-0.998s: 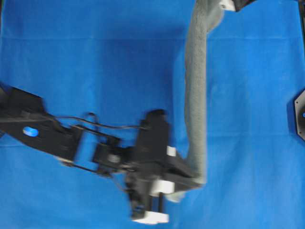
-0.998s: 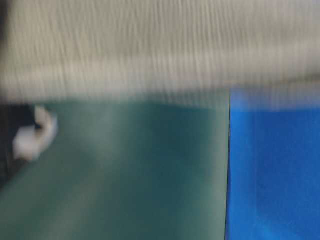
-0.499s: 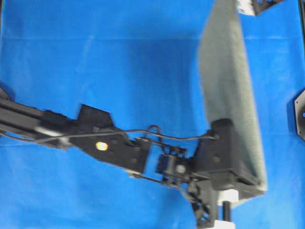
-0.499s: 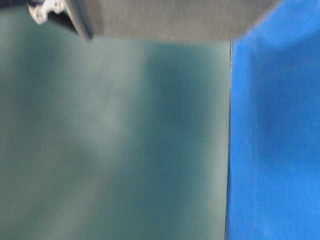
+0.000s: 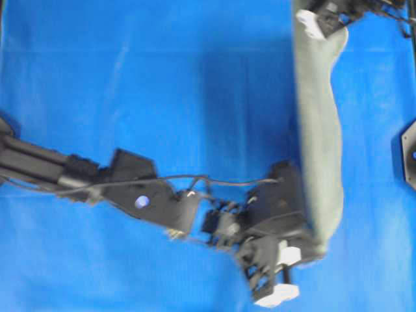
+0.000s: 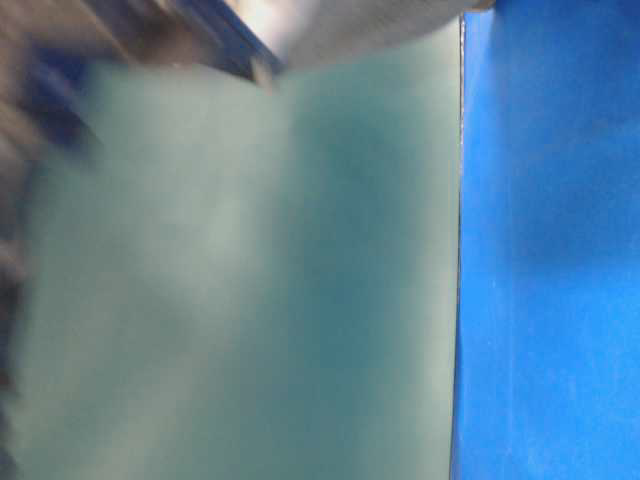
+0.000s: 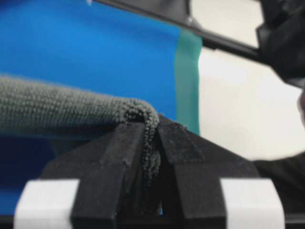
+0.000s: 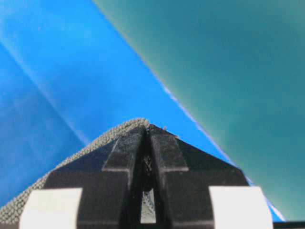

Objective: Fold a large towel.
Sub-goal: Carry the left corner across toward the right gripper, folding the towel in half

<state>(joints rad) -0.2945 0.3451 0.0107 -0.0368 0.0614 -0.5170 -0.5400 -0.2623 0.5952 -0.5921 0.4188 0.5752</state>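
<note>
Both arms are up over the blue cloth surface (image 5: 130,97) with the towel (image 5: 318,130) strung between them.

Left gripper (image 5: 305,250): low in the overhead view, right of centre, at the end of the long black arm reaching in from the left edge. In its wrist view, the two black fingers (image 7: 119,157) are pressed together on a bunched corner of the grey-green towel (image 7: 71,112). The terry pile curls over the fingertips and runs off to the left as a thick rolled edge.

Right gripper (image 5: 322,19): at the top edge of the overhead view, only partly in frame. Its wrist view shows the fingers (image 8: 164,152) closed to a thin slit, with a corner of the towel (image 8: 86,145) pinched in between and trailing off to the lower left.

The towel is lifted. It hangs as a long narrow band running from the top gripper down to the lower one, over the right part of the blue surface, gathered rather than spread flat. A darker shadow lies on the blue to its left.

The table-level view is heavily blurred: a strip of grey cloth (image 6: 370,20) along the top, a teal wall (image 6: 250,280) behind, blue at the right.
</note>
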